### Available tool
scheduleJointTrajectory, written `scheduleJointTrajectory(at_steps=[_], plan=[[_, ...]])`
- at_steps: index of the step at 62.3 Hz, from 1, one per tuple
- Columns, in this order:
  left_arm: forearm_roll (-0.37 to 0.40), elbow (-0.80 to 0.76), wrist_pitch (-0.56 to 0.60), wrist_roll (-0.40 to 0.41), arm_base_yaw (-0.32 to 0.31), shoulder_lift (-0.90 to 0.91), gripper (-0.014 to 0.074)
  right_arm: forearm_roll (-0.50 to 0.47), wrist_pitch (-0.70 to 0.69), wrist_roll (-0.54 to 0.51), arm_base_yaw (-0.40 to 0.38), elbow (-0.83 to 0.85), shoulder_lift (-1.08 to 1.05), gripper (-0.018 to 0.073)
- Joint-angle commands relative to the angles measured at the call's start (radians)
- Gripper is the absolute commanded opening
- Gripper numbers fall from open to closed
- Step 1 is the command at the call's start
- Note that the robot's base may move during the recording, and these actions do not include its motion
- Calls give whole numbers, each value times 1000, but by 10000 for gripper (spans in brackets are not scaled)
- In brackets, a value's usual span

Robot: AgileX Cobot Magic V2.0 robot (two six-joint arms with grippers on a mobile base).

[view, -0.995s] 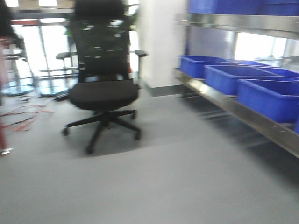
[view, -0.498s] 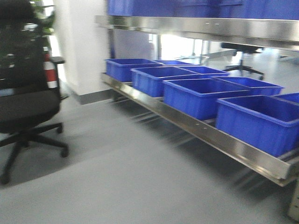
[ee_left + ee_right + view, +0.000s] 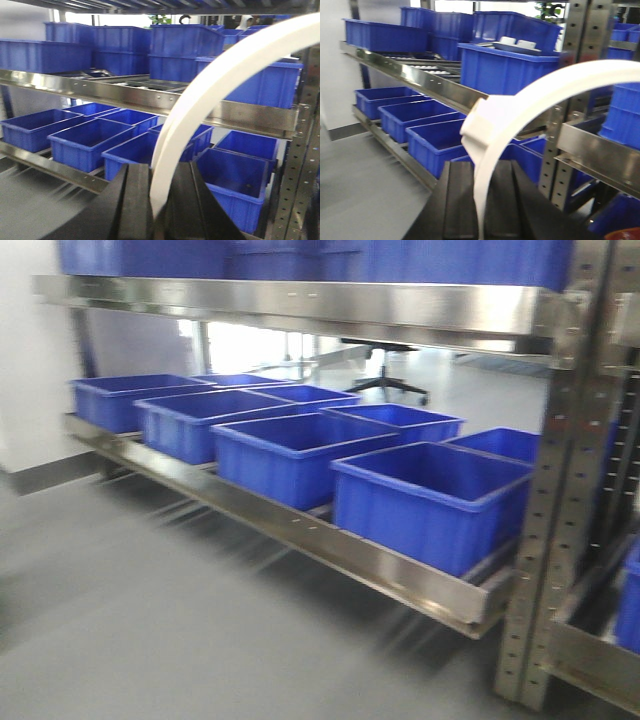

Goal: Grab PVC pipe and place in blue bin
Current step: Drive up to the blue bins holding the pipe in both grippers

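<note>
The steel rack (image 3: pixel 300 305) fills my front view. I see nothing white in its lower row of blue bins (image 3: pixel 430 500), so I judge the drop not yet done. The grab is done: the PVC pipe (image 3: pixel 210 75) arcs up from my left gripper (image 3: pixel 159 200), which is clenched on it, and the right gripper (image 3: pixel 480 205) clamps pipe too. I cannot tell whether that is one pipe or two. The far ends are cut off, the bin floors are partly hidden, and the front view is blurred.

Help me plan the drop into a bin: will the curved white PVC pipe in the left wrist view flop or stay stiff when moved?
Probably stiff: the PVC pipe holds a smooth arc far beyond the left end effector without sagging. Likely light, being slim. Its curve may make it rock once released.
</note>
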State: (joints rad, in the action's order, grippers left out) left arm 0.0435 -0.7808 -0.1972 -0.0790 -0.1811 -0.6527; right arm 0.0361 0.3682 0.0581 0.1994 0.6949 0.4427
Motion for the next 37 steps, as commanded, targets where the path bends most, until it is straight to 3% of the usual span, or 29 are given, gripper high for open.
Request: scheduleJointTrajectory(at_steps=[1,37], plan=[[0,-1,30,-1,0,4,-111,13,-24,-7,-6,0,-3,-161],[0,-1,30,-1,0,4,-111,13,-24,-7,-6,0,-3,-161]])
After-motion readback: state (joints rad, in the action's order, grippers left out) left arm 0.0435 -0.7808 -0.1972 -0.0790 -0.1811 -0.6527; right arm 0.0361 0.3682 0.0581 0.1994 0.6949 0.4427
